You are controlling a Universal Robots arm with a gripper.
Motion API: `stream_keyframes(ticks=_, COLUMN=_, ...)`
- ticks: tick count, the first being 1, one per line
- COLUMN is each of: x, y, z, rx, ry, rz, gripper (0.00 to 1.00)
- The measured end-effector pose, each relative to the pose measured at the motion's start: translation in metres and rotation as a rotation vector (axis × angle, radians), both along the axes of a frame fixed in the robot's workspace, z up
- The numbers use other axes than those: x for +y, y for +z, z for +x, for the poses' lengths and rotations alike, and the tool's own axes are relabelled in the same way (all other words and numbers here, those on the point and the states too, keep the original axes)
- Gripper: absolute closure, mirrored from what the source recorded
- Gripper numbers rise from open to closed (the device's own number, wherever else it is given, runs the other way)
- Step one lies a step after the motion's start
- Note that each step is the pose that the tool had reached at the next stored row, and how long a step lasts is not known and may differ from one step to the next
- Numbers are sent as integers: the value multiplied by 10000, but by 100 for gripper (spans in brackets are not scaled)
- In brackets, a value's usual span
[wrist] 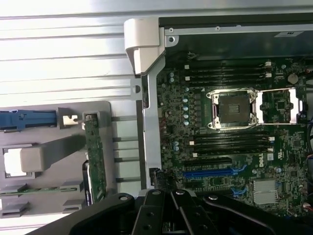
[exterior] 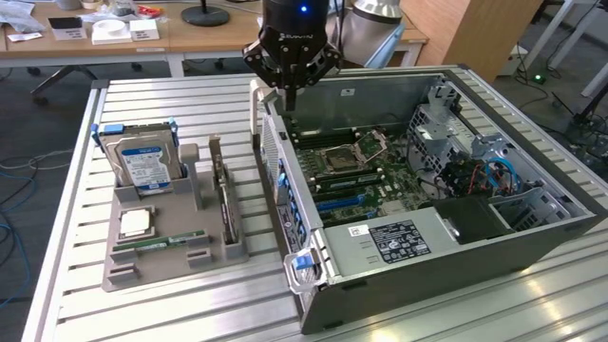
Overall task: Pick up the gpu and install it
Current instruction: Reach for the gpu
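The gpu (exterior: 221, 194) is a thin dark card standing on edge in the right-hand slot of a grey holder (exterior: 171, 269), on the exterior view's left. In the wrist view the gpu (wrist: 95, 161) shows edge-on as a narrow board. My gripper (exterior: 287, 100) hangs above the far left corner of the open computer case (exterior: 428, 246), well apart from the gpu. Its fingers are shut together and hold nothing. The gripper's black linkages (wrist: 168, 210) show in the wrist view over the motherboard (wrist: 230, 147), near a blue expansion slot (wrist: 208, 173).
The holder also carries a silver hard drive (exterior: 142, 164) in a blue bracket, a CPU (exterior: 136, 223) and a green memory stick (exterior: 156, 243). All of it stands on a slatted aluminium table (exterior: 161, 107). Desks and chairs stand behind.
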State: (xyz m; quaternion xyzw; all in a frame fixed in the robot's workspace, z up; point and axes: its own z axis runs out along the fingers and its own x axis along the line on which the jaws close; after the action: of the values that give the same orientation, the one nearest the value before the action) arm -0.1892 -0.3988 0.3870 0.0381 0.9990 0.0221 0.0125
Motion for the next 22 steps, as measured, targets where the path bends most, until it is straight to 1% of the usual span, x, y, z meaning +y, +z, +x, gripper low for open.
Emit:
stream_keyframes(ticks=15, x=1, y=-19, z=-314, rx=1, ry=-31, rz=-1, gripper=89)
stream_keyframes(ticks=22, x=1, y=-27, z=-431, rx=0, ry=-41, rz=0, gripper=89)
